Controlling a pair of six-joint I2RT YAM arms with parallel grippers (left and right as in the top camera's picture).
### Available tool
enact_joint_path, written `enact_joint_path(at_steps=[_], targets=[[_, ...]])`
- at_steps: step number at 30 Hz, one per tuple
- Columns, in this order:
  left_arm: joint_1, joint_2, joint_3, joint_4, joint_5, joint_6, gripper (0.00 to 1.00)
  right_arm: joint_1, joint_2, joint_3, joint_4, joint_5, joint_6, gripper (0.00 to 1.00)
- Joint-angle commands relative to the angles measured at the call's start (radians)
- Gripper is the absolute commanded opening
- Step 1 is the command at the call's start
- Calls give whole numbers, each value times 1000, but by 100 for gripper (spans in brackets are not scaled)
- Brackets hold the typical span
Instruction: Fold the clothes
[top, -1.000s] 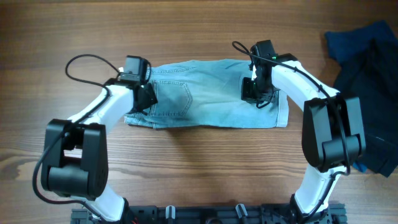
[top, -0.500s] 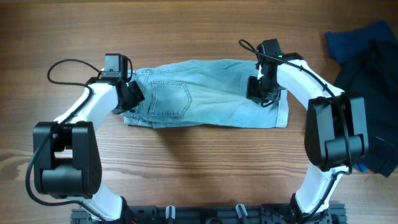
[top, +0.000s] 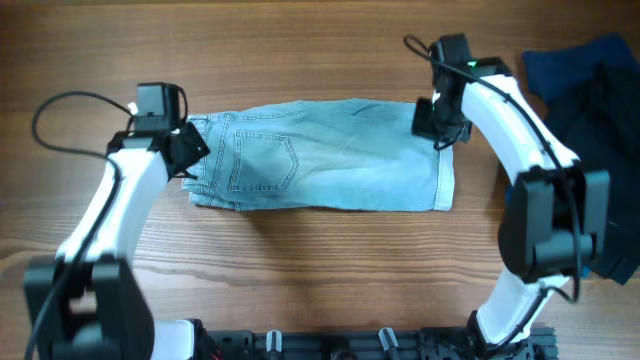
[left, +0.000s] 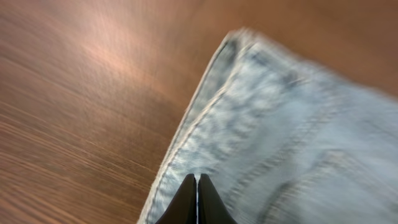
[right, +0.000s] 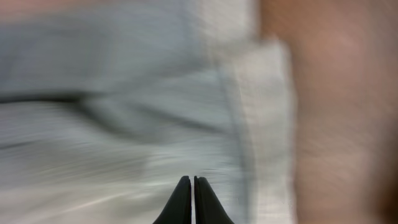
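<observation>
The clothes, light blue denim shorts (top: 330, 160), lie flat across the middle of the wooden table, waistband and back pocket to the left. My left gripper (top: 190, 152) is at the waistband's left edge. In the left wrist view its fingers (left: 197, 177) are shut, tips raised above the denim (left: 280, 130) just inside the hem, with no fabric between them. My right gripper (top: 437, 128) is over the upper right corner. In the blurred right wrist view its fingers (right: 191, 179) are shut over the denim (right: 124, 124), near the frayed leg hem.
A pile of dark navy fabric (top: 590, 150) lies at the table's right edge, close to my right arm. The arm bases and a black rail (top: 330, 345) run along the front edge. Bare wood (top: 320, 50) lies behind and in front of the shorts.
Both grippers have lifted and moved outward over the shorts, left one to the left edge, right one up and right. The shorts have shifted slightly left and lie flatter.
</observation>
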Motion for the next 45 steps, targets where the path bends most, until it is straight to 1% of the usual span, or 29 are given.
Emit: enact_joint_path(at_steps=[1, 4, 6, 8, 16, 22, 25, 26, 30, 37, 43, 45], targets=[[3, -92, -1, 5, 47, -43, 5, 0, -54, 24, 55, -316, -116, 4], [-3, -93, -1, 51, 175, -47, 4, 8, -39, 20, 85, -335, -115, 4], [-21, -73, -1, 88, 230, -46, 4, 16, -23, 20, 99, -335, -114, 4], [-48, -40, -1, 130, 252, -47, 4, 24, -6, 19, 116, -335, -107, 4], [-157, 129, -1, 290, 269, -47, 4, 46, 66, 17, 166, -331, -79, 4], [-163, 248, -1, 369, 272, -33, 4, 46, 142, 17, 196, -298, -77, 4], [-156, 293, -1, 374, 270, -24, 4, 46, 167, 17, 191, -216, -48, 4], [-148, 309, -1, 368, 255, -24, 4, 46, 179, 17, 183, -167, -36, 4], [-121, 328, -1, 338, 169, -24, 4, 45, 200, 17, 168, -99, -37, 4], [-50, 328, -1, 323, 152, -24, 4, 44, 236, 17, 151, 8, -37, 5], [10, 328, -1, 290, 98, -23, 4, 15, 248, 17, 132, 122, -26, 4], [18, 327, -1, 289, 98, 5, 4, 0, 248, 18, 125, 149, -16, 4]])
